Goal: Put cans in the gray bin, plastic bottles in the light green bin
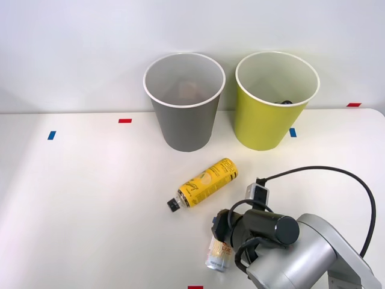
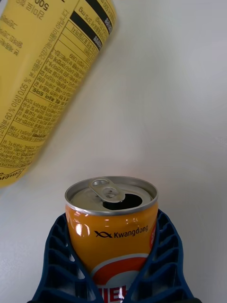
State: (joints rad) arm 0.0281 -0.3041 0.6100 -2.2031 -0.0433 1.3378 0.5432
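An orange-and-cream can (image 1: 218, 255) (image 2: 111, 227) with an open silver top sits near the table's front edge. My right gripper (image 1: 224, 236) (image 2: 111, 220) is shut on it, and its blue ribbed fingers (image 2: 56, 255) hug both sides. A yellow plastic bottle (image 1: 204, 183) (image 2: 42, 80) with a black cap lies on its side just beyond the can, apart from it. At the back, the gray bin (image 1: 183, 117) stands to the left of the light green bin (image 1: 264, 123). Something dim shows inside each bin.
Small red and blue tape marks (image 1: 124, 120) dot the white table (image 1: 90, 198). A black cable (image 1: 337, 174) loops over my arm at the right. A pale wall rises right behind the bins.
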